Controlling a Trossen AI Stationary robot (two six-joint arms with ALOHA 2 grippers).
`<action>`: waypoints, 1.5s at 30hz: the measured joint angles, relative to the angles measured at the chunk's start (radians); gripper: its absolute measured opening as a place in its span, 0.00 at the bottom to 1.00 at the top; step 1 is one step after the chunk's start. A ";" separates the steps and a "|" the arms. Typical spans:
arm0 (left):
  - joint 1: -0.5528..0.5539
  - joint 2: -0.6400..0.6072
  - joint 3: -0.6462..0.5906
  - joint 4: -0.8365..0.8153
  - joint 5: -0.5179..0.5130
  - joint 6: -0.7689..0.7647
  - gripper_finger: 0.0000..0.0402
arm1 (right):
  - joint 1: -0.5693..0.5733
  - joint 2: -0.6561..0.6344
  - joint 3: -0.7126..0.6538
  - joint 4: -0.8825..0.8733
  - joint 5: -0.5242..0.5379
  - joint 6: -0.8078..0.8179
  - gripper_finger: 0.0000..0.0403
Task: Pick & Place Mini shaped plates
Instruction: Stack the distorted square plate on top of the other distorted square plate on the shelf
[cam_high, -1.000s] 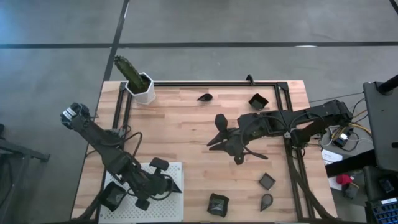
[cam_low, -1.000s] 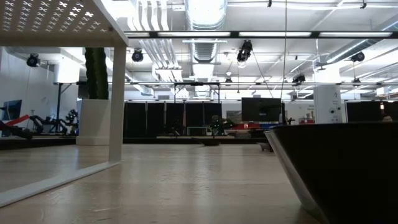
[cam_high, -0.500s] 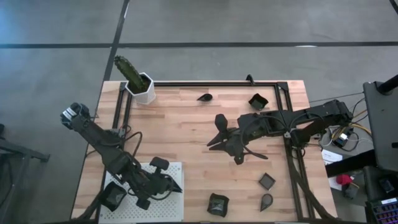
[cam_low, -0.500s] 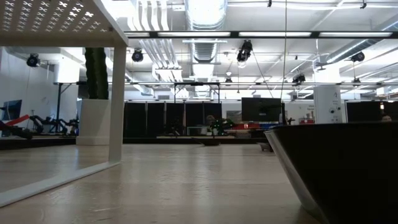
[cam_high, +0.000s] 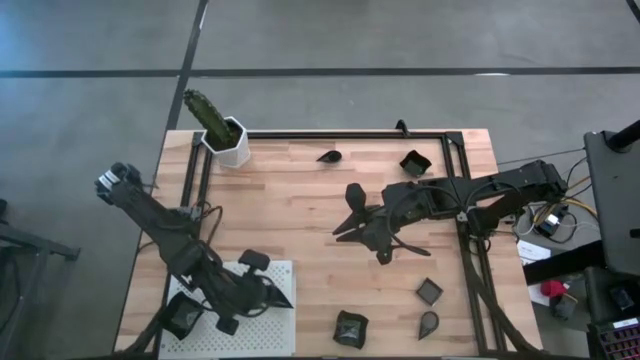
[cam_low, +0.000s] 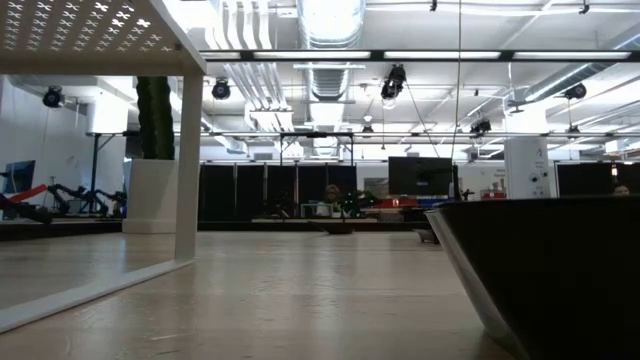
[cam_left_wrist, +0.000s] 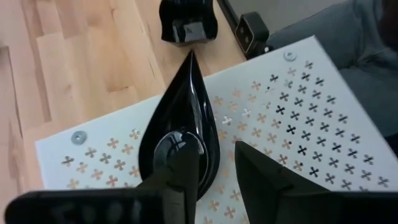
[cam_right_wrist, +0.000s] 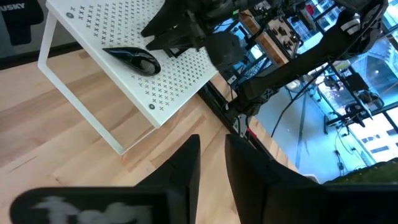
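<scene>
A black teardrop-shaped mini plate (cam_left_wrist: 183, 106) lies flat on the white perforated board (cam_left_wrist: 298, 118), its point toward the table's right. My left gripper (cam_left_wrist: 214, 155) is open over its round end, one finger above the bowl and the other over the board beside the rim. The same plate (cam_right_wrist: 134, 59) and board show in the right wrist view. My right gripper (cam_high: 345, 212) hangs above the table's middle with a narrow gap and nothing between its fingers. Several more dark plates rest on the wood, among them a wavy one (cam_high: 350, 328) and a square one (cam_high: 429, 291). My left gripper comes at the teardrop plate slanting down from the table's left. One finger (cam_left_wrist: 180, 177) overlaps the plate's round end (cam_left_wrist: 177, 143). Whether it touches the plate, I cannot tell. The plate lies on the board.
A white pot with a green cactus (cam_high: 228, 140) stands at the far left corner. A black frame (cam_high: 462, 200) runs along the far and right sides. One dark plate (cam_low: 540, 270) sits close before the low camera. Bare wood lies between the board and the cactus.
</scene>
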 joint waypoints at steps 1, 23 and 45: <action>0.001 -0.011 0.000 -0.001 0.000 0.000 0.25 | 0.000 0.000 0.000 0.000 0.000 0.001 0.17; 0.035 -0.204 0.000 -0.039 -0.647 0.004 0.25 | -0.018 -0.143 -0.010 -0.336 0.435 0.531 0.02; 0.147 -0.209 0.000 -0.042 -0.732 0.004 0.25 | -0.574 -0.179 -0.304 -0.522 0.411 1.063 0.02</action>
